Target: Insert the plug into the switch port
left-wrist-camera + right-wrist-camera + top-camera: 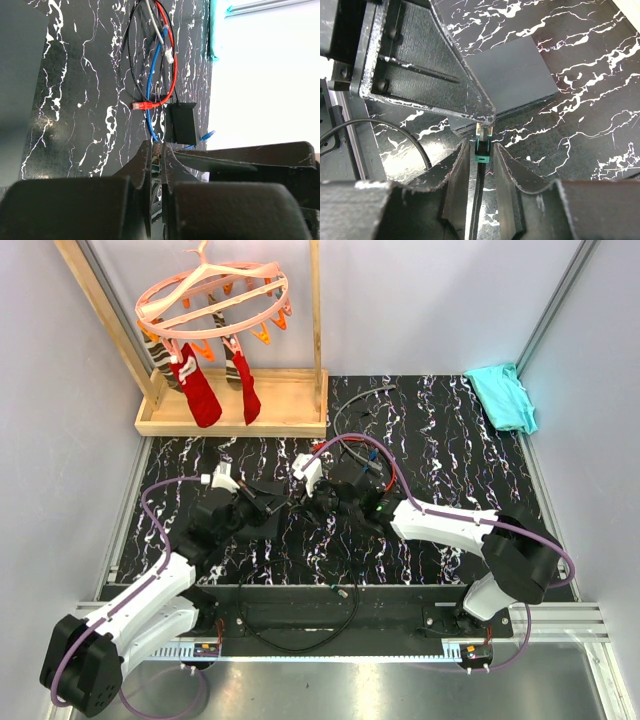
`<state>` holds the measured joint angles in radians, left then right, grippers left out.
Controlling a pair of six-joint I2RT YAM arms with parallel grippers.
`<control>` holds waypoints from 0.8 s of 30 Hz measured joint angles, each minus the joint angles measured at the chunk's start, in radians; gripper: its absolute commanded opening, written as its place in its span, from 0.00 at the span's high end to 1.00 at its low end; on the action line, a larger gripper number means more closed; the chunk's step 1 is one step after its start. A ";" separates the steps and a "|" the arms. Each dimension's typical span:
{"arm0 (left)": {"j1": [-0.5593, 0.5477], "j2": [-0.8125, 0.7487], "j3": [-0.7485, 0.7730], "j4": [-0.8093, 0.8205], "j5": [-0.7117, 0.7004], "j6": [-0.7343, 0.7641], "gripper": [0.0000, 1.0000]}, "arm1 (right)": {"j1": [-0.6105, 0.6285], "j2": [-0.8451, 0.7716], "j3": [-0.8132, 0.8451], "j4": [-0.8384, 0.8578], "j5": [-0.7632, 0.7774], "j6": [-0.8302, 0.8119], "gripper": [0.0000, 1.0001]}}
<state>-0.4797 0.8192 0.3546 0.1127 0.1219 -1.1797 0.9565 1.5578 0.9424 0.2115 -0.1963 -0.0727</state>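
Right claw (480, 147) is standing part-open w/ the plug (482, 156) sitting btwn its fingers; can't tell if it's pinching. Plug tip is pointing at the switch box (515, 75) edge just ahead, not yet in. The switch port is hiding behind the left claw (157, 147), which is sitting shut. Beyond, a black marbled mat (450, 460) is covering the table. Far back, a wooden rack (230, 415) w/ socks and a teal cloth (503, 395) are sitting by white walls.

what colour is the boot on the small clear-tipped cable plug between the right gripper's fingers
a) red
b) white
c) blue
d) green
d, the right wrist view shows the small clear-tipped plug between the fingers of the right gripper wearing a green boot, on a black cable.
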 measured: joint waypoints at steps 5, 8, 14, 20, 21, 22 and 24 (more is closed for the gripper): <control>0.000 -0.002 0.010 -0.009 -0.002 0.000 1.00 | 0.000 0.008 0.000 0.000 -0.008 -0.002 0.67; 0.000 -0.002 0.010 -0.014 -0.003 0.000 1.00 | 0.000 0.011 -0.002 -0.001 -0.005 -0.004 0.87; 0.000 -0.008 0.010 -0.032 -0.003 0.003 0.81 | 0.000 0.011 -0.005 -0.007 0.004 -0.014 1.00; 0.005 -0.009 0.070 -0.139 -0.057 0.122 0.29 | 0.001 0.023 0.001 -0.056 -0.011 -0.048 1.00; 0.011 -0.009 0.088 -0.165 -0.078 0.159 0.25 | 0.001 0.034 0.007 -0.071 -0.016 -0.057 1.00; 0.018 -0.008 0.109 -0.195 -0.098 0.199 0.22 | 0.001 0.048 0.015 -0.087 -0.020 -0.065 1.00; 0.038 -0.001 0.152 -0.248 -0.139 0.293 0.13 | 0.001 0.080 0.031 -0.114 -0.032 -0.082 1.00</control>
<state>-0.4416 0.8181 0.5068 -0.1349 -0.0174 -0.8864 0.9577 1.6379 0.9730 0.0978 -0.2283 -0.1547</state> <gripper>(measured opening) 0.762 0.033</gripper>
